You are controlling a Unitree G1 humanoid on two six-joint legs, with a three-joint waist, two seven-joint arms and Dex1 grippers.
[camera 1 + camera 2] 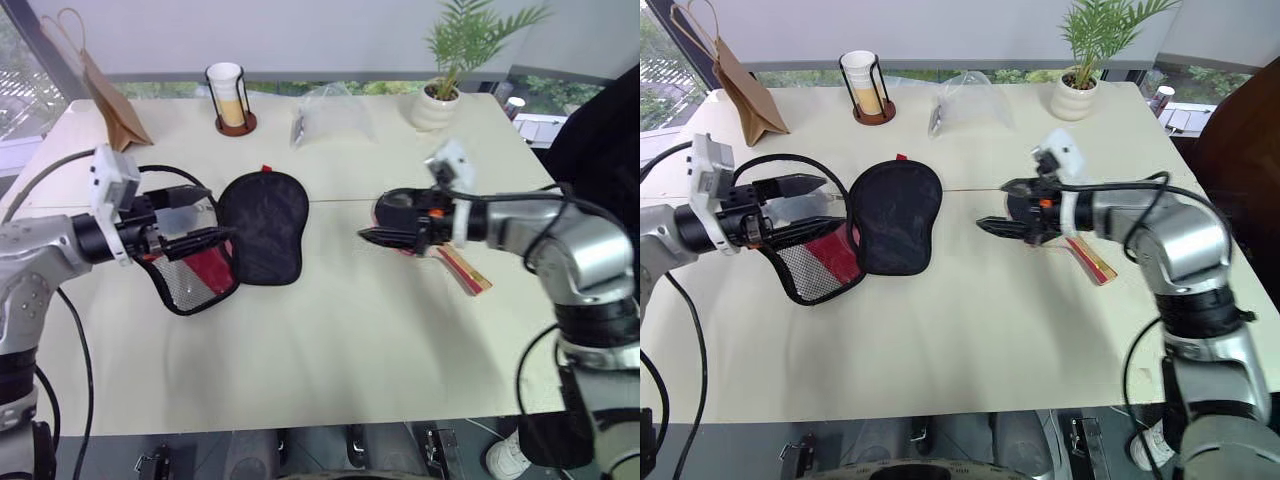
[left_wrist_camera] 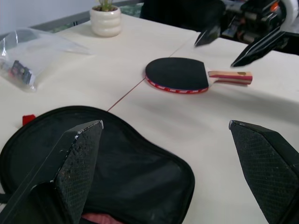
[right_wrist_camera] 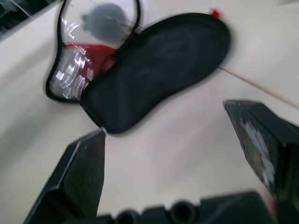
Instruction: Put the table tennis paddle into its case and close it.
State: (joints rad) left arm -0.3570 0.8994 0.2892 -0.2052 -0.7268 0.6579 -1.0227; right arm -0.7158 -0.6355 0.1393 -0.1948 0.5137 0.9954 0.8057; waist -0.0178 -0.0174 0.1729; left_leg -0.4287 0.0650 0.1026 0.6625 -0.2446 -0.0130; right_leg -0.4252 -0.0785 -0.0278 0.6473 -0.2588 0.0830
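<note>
Two grippers hang released over the table [image 1: 330,330]: left gripper [image 1: 195,215] above the unzipped case [image 1: 262,225] at nine o'clock, right gripper [image 1: 385,215] over the paddle [image 2: 177,74] at three o'clock; left wrist view shows the paddle lying flat beyond the case

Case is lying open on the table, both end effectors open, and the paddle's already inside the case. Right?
Not quite. The paddle is not inside the case; it lies on the bare table, apart from the case, under the right end effector, as the left wrist view shows. The rest holds: the case lies open, and the left end effector and the right one are both open.
</note>
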